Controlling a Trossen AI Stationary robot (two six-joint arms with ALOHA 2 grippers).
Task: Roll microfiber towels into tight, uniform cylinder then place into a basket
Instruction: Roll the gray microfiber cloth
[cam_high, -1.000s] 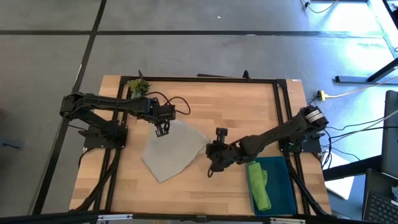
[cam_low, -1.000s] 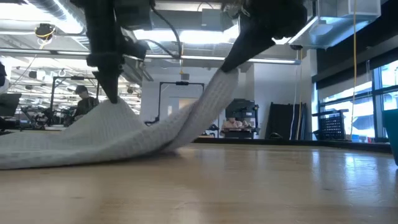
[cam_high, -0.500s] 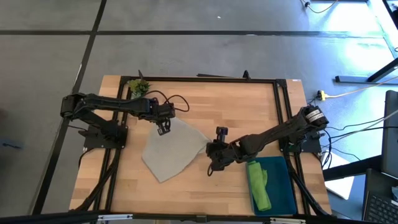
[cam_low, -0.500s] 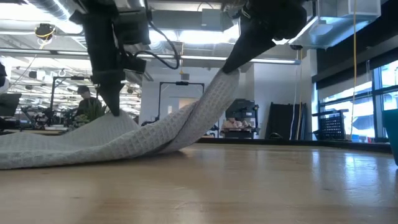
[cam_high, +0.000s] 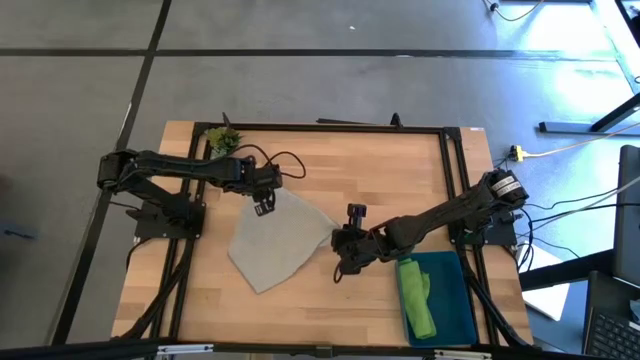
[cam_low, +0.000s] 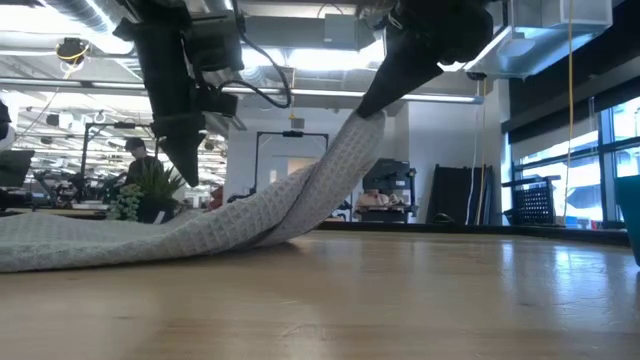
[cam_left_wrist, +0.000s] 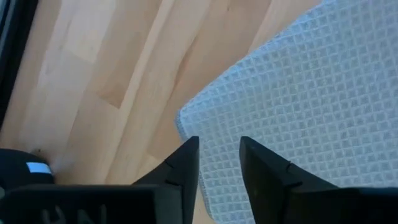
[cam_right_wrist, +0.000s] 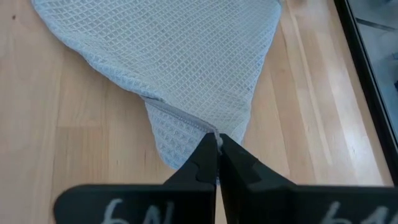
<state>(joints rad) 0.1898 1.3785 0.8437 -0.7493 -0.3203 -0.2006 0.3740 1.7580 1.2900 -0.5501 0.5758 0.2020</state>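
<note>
Left fingers (cam_left_wrist: 219, 163) parted above grey towel (cam_high: 272, 240) corner — right fingers (cam_right_wrist: 216, 151) pinch opposite corner.

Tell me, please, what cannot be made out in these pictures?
- Bin: its floor under the green towel is hidden in the high view; only a sliver shows in the low view, cut by the picture's edge.
- Grey towel: most of its underside is hidden in every view.
- Plant: partly hidden behind the grey towel in the low view.

Bare tabletop (cam_high: 380, 175) behind grey towel (cam_high: 275, 240)
</note>
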